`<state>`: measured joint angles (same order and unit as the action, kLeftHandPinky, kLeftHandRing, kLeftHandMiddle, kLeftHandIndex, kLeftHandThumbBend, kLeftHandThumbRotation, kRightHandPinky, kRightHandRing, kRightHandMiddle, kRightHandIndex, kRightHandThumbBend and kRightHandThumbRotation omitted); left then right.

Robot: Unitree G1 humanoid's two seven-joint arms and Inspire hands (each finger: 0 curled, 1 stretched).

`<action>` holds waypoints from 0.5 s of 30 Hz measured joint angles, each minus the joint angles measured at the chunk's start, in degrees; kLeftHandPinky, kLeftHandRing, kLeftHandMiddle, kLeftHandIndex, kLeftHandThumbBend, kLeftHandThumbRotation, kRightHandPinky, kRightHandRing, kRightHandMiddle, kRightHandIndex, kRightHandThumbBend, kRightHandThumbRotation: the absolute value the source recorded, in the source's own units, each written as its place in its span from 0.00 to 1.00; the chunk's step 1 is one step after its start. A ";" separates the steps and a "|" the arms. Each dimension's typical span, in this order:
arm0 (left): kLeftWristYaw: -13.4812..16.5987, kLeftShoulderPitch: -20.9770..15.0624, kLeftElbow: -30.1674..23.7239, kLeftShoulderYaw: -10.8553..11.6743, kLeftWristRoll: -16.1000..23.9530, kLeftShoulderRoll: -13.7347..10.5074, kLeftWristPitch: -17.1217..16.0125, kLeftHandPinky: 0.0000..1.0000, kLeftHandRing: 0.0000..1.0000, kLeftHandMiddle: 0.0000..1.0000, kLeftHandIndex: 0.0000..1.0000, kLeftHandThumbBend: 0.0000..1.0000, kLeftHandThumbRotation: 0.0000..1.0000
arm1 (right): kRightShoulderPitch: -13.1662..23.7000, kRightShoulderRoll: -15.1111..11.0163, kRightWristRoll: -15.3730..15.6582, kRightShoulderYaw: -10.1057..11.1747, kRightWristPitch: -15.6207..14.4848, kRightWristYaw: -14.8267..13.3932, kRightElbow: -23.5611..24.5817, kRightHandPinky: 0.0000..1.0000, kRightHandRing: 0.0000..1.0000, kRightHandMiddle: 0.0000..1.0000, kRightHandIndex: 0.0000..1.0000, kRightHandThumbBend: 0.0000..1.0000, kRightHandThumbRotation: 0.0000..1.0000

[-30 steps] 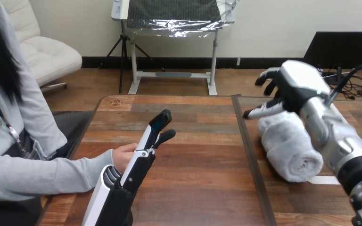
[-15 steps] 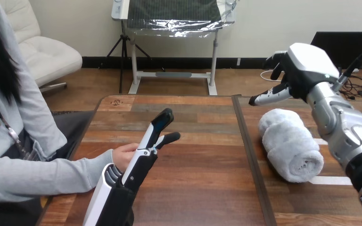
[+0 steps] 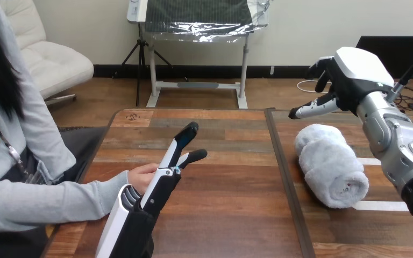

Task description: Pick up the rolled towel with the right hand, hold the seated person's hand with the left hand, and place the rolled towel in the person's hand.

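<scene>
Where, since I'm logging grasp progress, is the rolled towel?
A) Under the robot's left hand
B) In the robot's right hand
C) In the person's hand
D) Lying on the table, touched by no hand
D: the rolled towel lies on the table, and the right hand hovers apart from it, its fingers holding nothing.

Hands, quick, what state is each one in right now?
Left hand: open, beside the person's hand.
Right hand: open, above the rolled towel, holding nothing.

No words, numbers or signs can be read here: none on the rolled towel [image 3: 330,164], none on the table [image 3: 231,177], none on the left hand [image 3: 162,185] or the right hand [image 3: 355,75]
</scene>
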<state>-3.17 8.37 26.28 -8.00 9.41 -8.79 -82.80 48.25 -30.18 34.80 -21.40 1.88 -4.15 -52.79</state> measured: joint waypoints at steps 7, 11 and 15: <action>0.00 -0.02 0.04 -0.01 -0.06 0.01 0.01 0.84 0.98 1.00 0.97 1.00 0.68 | -0.12 -0.41 -0.06 0.00 -0.02 0.10 -0.55 0.45 0.58 0.66 0.76 0.89 0.42; 0.01 -0.02 0.05 0.14 -0.01 0.16 0.01 0.79 0.97 1.00 0.97 1.00 0.68 | -0.01 -0.50 -0.33 0.05 -0.34 0.33 -1.71 0.40 0.52 0.61 0.79 0.91 0.47; 0.01 -0.07 0.08 0.13 -0.04 0.21 0.01 0.78 0.97 1.00 0.97 1.00 0.69 | 0.38 -0.48 -0.77 0.06 -1.16 0.96 -3.95 0.35 0.46 0.56 0.82 0.93 0.50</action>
<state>-3.15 8.31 26.36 -7.87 9.36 -8.58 -82.78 48.63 -30.66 34.02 -21.34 0.72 -3.19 -56.74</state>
